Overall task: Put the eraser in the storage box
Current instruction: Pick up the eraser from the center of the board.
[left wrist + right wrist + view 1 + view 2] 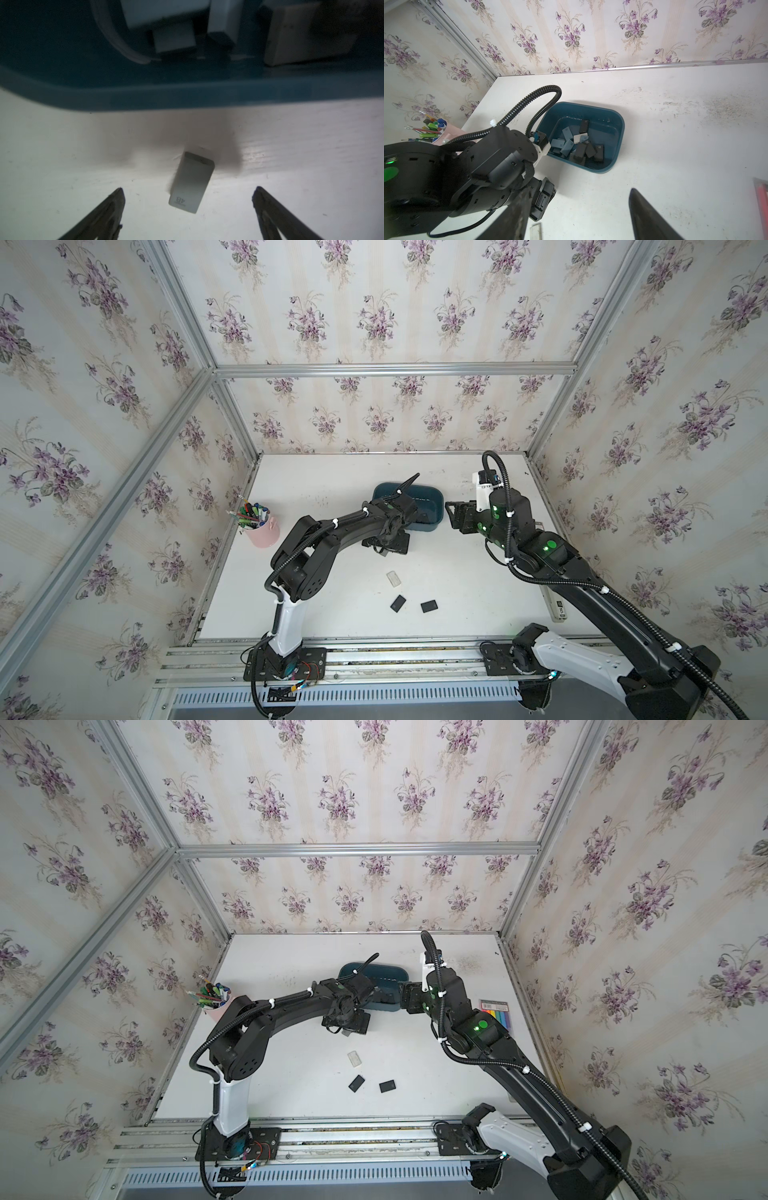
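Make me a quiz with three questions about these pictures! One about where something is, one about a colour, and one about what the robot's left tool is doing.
1. Where does the white eraser by the left tool lie?
A. On the table, beside the box
B. Inside the box
C. On the floor

2. What colour is the cup holding pens?
A. Green
B. Pink
C. Yellow

3. How do the left tool's jaws stand?
A. Shut on the eraser
B. Shut, empty
C. Open, holding nothing

Answers:
1 A: the left wrist view shows it on the white table, outside the blue box's wall.
2 B: the cup is pink in both top views.
3 C: the jaws stand wide apart on either side of the eraser, not touching it.
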Available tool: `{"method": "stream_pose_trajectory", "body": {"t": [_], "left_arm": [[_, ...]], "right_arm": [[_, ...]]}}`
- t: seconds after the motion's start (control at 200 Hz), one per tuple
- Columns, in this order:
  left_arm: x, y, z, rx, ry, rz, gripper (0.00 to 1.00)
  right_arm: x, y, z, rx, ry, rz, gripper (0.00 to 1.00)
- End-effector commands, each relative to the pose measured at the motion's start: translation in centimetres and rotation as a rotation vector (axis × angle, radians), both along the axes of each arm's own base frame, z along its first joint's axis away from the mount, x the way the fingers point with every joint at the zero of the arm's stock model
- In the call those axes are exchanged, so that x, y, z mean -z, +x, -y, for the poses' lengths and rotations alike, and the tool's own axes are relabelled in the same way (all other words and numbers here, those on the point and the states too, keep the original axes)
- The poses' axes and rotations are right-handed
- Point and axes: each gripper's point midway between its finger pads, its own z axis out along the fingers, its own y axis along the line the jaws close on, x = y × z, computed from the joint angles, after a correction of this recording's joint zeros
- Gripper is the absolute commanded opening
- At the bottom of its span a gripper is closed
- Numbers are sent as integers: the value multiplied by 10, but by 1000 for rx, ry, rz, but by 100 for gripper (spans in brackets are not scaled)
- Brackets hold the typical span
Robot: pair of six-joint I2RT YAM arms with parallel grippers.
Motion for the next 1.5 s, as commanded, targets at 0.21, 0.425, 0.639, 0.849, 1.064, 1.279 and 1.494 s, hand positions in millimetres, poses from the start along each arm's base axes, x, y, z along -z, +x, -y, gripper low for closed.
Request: {"method": "stream_pose_trajectory", "body": {"t": [0.21, 0.425, 0.639, 0.849, 1.064, 1.279, 1.494], "left_arm": [[13, -1, 4, 108, -3, -47, 76], [19, -4, 4, 113, 12, -77, 74], [29, -13, -1, 101, 21, -111, 58], [35, -21, -9, 82, 40, -127, 56], [33, -27, -20, 73, 75, -135, 45], [33, -35, -35, 59, 124, -138, 43], [31, -38, -38, 54, 123, -137, 37]], "right_arm": [[-2, 1, 1, 15, 3, 1, 73], [-2, 2, 0, 15, 10, -1, 73], [-4, 2, 2, 21, 8, 1, 73], [-5, 3, 2, 25, 4, 2, 73], [-4, 4, 3, 31, -1, -2, 73], [-5, 3, 4, 33, -3, -2, 73], [-5, 3, 3, 31, 2, -4, 73]]}}
